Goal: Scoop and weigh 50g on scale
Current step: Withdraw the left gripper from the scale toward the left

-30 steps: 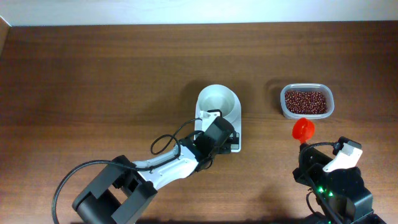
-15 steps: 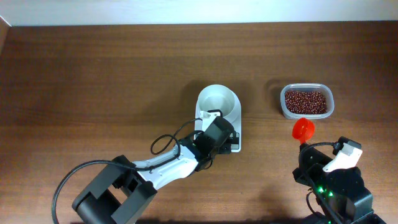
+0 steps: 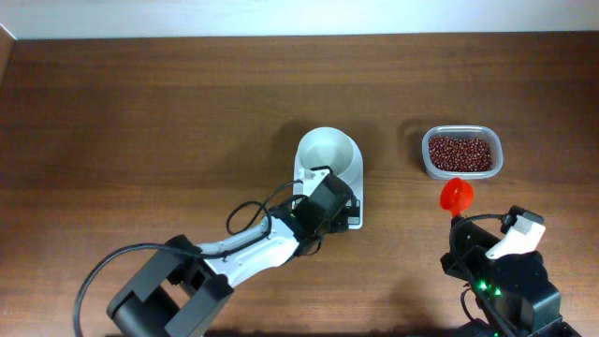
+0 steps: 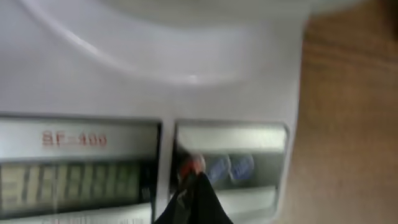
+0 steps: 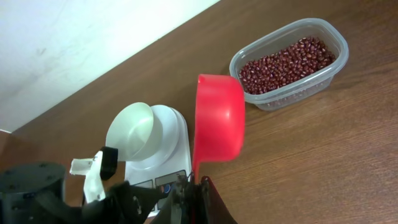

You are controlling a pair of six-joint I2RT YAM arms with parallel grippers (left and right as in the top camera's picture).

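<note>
Next to nothing different from a second ago: merely a slight creep of the left arm near its base. Left pincer [image 4: 198, 186] pressed together, tip on the button panel [image 4: 242, 168] of the scale [image 4: 93, 74], display [image 4: 68, 183] lit, so likely switching on or zeroing. Right pincer [image 5: 193, 198] clamped on the red scoop [image 3: 457, 195], no beans [image 3: 460, 153] in it, held high, short of the tub [image 3: 496, 168]. All beans in the tub, none in the bowl [image 3: 328, 156].

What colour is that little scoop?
The scoop is bright orange-red, clearest in the right wrist view.
</note>
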